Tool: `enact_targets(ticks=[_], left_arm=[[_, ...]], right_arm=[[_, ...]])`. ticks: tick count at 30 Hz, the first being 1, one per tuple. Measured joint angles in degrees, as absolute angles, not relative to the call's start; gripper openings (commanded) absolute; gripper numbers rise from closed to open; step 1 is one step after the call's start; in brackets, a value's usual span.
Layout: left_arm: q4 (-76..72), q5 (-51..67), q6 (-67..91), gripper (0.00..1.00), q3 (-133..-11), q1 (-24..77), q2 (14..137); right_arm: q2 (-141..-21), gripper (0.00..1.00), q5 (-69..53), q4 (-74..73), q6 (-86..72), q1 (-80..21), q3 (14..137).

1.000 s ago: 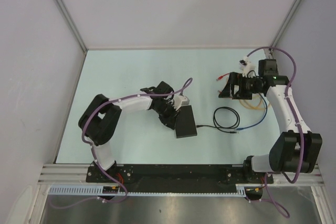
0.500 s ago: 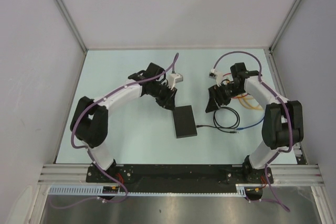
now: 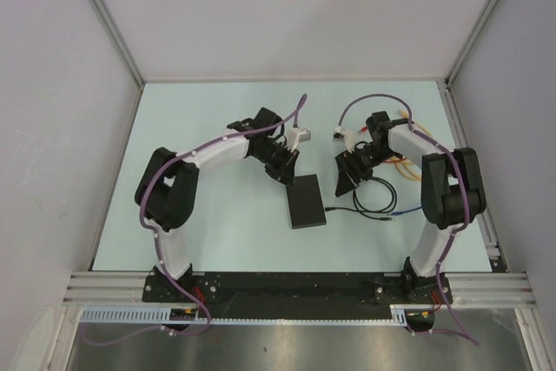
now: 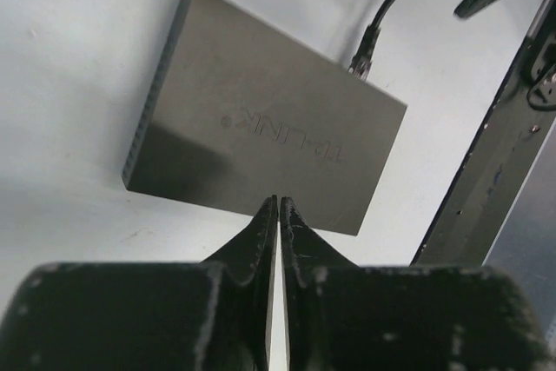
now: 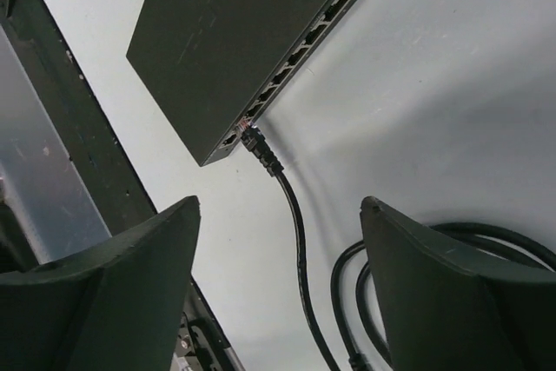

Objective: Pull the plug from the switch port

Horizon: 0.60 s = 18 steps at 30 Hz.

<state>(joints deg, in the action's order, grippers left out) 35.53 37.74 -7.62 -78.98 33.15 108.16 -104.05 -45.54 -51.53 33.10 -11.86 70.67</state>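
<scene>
The switch (image 3: 307,201) is a flat matte-black box lying mid-table; it also shows in the left wrist view (image 4: 261,115) and the right wrist view (image 5: 234,32). A black plug (image 5: 259,149) sits in a socket near one end of its port row, and its black cable (image 3: 343,209) runs right to a coil (image 3: 375,195). My left gripper (image 3: 284,168) is shut and empty, just above the switch's far edge. My right gripper (image 3: 346,180) is open and empty, above the table to the right of the switch, with the cable passing between its fingers in the right wrist view.
Orange and blue cables (image 3: 408,167) lie at the right by the right arm. The black rail of the arm bases (image 3: 287,286) runs along the near edge. Side walls close the table in on the left, right and back.
The left gripper has risen and moved toward the switch's far edge. The right gripper has moved left and nearer, toward the plug side of the switch.
</scene>
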Motion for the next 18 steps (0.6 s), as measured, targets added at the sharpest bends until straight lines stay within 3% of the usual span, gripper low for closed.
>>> enact_targets(ticks=[18], left_arm=[[34.3, 37.9, -6.0, 0.13, -75.4, 35.9, 112.5]], right_arm=[[-116.7, 0.69, -54.5, -49.5, 26.5, -14.5, 73.1]])
